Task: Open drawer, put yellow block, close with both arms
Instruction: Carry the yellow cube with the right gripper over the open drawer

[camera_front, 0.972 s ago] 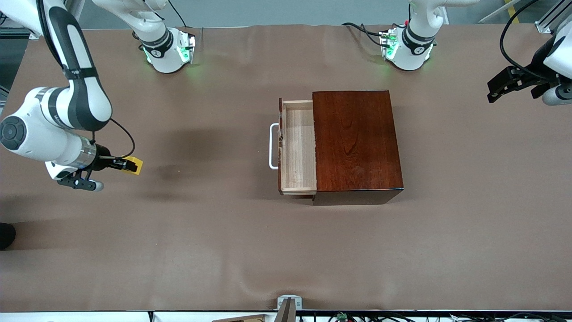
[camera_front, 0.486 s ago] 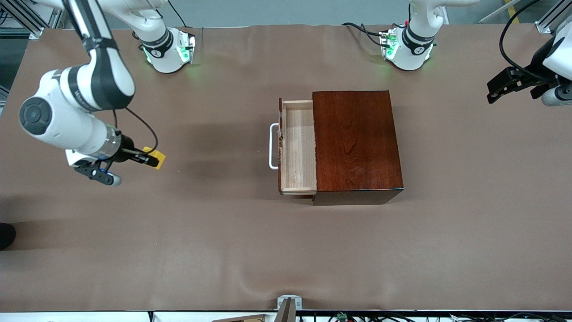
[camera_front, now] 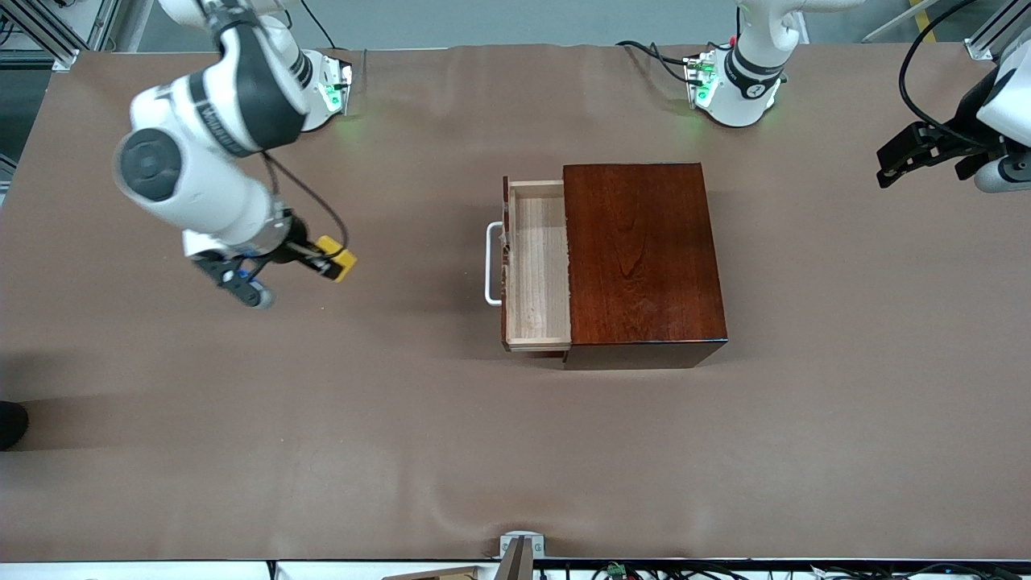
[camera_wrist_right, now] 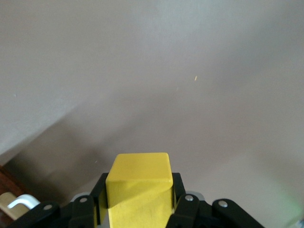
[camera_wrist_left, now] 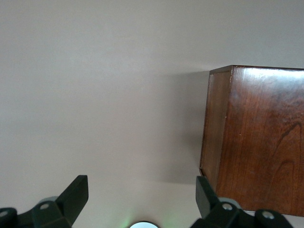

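Observation:
The dark mahogany box (camera_front: 644, 254) stands mid-table with its pale wood drawer (camera_front: 538, 266) pulled out toward the right arm's end, white loop handle (camera_front: 490, 264) showing. The drawer tray holds nothing that I can see. My right gripper (camera_front: 332, 263) is shut on the yellow block (camera_front: 339, 261), carried in the air over bare table between the right arm's end and the drawer. The block shows at the bottom of the right wrist view (camera_wrist_right: 138, 187), with the handle (camera_wrist_right: 18, 203) at its edge. My left gripper (camera_front: 914, 155) is open and waits at the left arm's end; its wrist view shows the box (camera_wrist_left: 254, 137).
The brown table cover (camera_front: 403, 419) stretches around the box. The two arm bases (camera_front: 310, 89) (camera_front: 737, 84) stand along the table edge farthest from the front camera. A small metal bracket (camera_front: 519, 548) sits at the nearest edge.
My right gripper has carried the yellow block up and toward the drawer, away from the right arm's end. The left arm and the drawer have not moved.

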